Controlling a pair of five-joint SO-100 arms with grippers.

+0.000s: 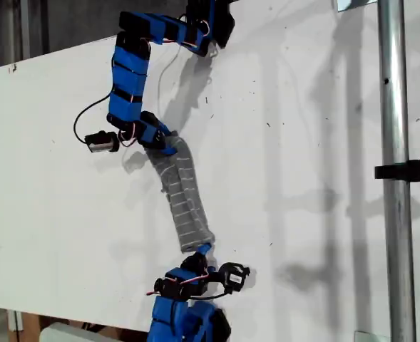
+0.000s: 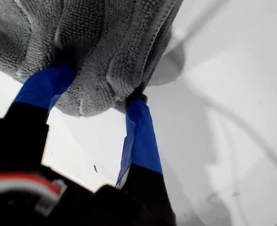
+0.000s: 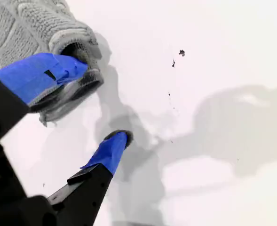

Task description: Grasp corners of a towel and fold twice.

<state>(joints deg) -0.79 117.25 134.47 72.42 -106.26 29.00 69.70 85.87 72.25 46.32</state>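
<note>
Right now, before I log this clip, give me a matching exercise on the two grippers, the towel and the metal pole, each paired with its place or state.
Things:
1. my first gripper
2. my second gripper
3. the towel
4. the metal pole

Places or states:
A. lies bunched in a narrow strip between the two arms on the white table
B. jaws apart around bunched grey cloth
C. jaws apart, one fingertip at the cloth's end, the other on bare table
D. stands at the exterior view's right

Pairs: 1-B, 2-C, 3-A, 4-D
</note>
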